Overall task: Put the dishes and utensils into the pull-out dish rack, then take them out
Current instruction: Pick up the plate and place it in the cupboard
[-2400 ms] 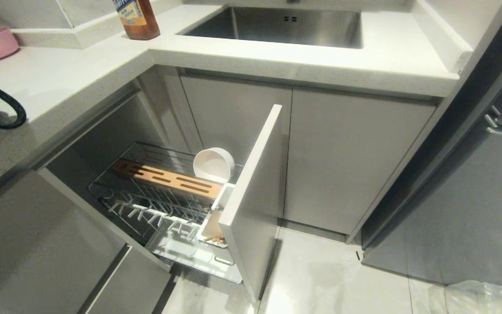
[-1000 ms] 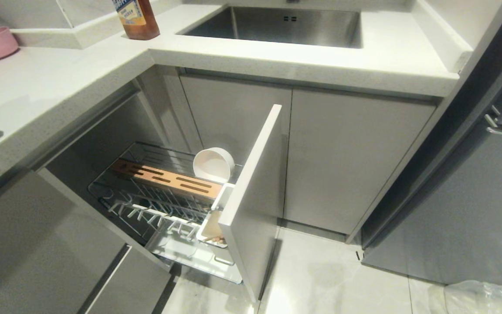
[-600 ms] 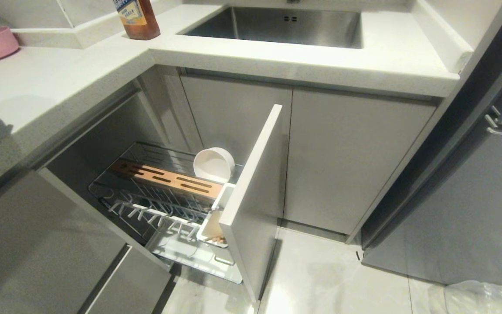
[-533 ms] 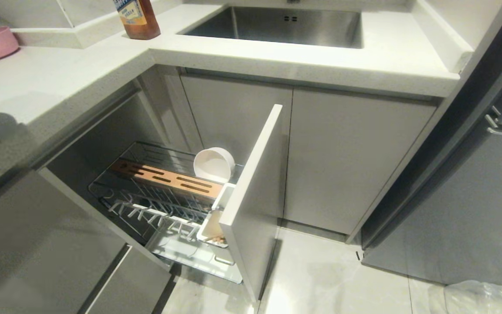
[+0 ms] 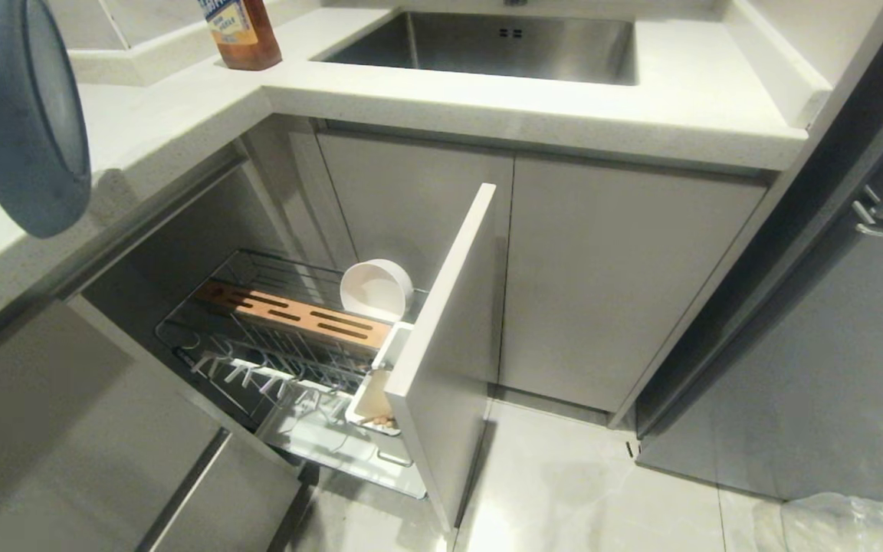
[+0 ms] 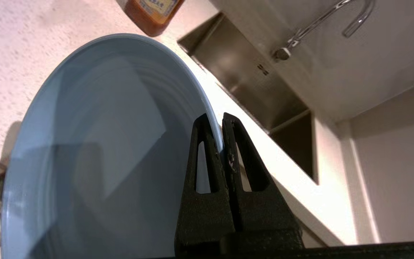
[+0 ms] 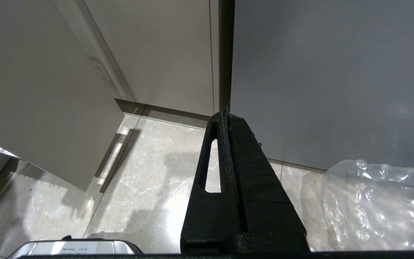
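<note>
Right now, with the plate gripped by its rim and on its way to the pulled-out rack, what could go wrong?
1. The left gripper pinches only the thin rim of the light-blue plate, held on edge over the countertop; such a narrow hold could slip or let the plate swing.
2. The bowl already leans in the dish rack; a plate lowered nearby may knock it.
3. The drawer front stands beside the rack; a wide approach might clip it.
</note>
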Controlling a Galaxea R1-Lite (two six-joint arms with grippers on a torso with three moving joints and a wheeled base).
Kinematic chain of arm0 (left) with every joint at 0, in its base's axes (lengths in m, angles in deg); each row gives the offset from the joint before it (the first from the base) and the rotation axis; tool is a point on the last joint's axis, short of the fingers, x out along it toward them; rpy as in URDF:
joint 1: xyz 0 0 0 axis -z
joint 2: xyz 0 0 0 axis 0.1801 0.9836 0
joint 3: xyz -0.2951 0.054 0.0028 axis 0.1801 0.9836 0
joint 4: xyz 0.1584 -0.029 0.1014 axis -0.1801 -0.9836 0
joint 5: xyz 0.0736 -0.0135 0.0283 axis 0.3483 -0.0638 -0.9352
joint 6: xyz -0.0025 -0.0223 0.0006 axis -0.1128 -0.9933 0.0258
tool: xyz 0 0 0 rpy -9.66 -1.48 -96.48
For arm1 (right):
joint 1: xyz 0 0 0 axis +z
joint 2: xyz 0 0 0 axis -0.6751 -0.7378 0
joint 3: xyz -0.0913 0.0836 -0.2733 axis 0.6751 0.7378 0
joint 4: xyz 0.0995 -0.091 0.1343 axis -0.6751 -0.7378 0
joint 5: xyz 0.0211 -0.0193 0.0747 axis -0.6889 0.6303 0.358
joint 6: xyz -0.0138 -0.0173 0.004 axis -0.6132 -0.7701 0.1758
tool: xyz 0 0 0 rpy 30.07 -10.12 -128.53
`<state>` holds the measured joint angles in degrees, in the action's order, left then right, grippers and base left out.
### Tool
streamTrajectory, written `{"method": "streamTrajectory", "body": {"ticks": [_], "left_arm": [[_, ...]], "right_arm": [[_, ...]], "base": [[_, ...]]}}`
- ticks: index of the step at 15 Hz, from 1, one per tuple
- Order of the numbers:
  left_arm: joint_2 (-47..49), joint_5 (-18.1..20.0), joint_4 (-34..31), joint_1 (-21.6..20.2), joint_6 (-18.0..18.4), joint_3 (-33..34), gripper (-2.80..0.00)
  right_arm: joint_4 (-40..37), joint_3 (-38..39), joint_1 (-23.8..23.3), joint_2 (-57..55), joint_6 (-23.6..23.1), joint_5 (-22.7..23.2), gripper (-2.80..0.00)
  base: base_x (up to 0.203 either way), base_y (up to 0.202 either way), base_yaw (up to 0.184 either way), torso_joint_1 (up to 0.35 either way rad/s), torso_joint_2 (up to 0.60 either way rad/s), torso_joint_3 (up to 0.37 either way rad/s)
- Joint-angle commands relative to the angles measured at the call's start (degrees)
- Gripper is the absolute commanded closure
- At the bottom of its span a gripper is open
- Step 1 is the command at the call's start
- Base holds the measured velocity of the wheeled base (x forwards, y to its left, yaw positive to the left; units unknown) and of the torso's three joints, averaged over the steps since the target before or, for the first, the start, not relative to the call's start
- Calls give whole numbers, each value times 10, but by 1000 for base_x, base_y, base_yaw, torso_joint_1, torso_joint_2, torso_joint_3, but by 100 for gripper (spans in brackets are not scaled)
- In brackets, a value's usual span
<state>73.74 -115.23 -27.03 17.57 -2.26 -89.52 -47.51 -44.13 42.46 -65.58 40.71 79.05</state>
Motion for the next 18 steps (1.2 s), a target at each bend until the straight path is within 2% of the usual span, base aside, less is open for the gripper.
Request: {"method": "streamTrajectory", "body": {"ticks": [1, 3, 5, 7, 9, 12, 14, 15, 18], "left_arm": [[0, -1, 0, 17, -9, 0, 0], [4, -1, 0, 42, -30, 2, 0], [18, -1, 1, 72, -74, 10, 0], [26, -7, 17, 109, -93, 52, 0], [49, -39, 77, 119, -114, 115, 0], [80, -118, 189, 113, -135, 199, 0], [87, -147, 245, 93, -154, 256, 0], [91, -158, 260, 85, -173, 278, 0], [109, -186, 277, 70, -265, 318, 0]], "right_arm": [[0, 0, 0, 0, 0, 0, 0], [0, 0, 0, 0, 0, 0, 0], [0, 0, 0, 0, 0, 0, 0], [0, 0, 0, 0, 0, 0, 0], [0, 0, 0, 0, 0, 0, 0], [0, 0, 0, 0, 0, 0, 0], [0, 0, 0, 0, 0, 0, 0], [0, 0, 0, 0, 0, 0, 0], [0, 0, 0, 0, 0, 0, 0]], "base": [[0, 0, 0, 0, 0, 0], [0, 0, 0, 0, 0, 0], [0, 0, 0, 0, 0, 0], [0, 0, 0, 0, 0, 0], [0, 0, 0, 0, 0, 0], [0, 0, 0, 0, 0, 0], [0, 0, 0, 0, 0, 0], [0, 0, 0, 0, 0, 0], [0, 0, 0, 0, 0, 0]]}}
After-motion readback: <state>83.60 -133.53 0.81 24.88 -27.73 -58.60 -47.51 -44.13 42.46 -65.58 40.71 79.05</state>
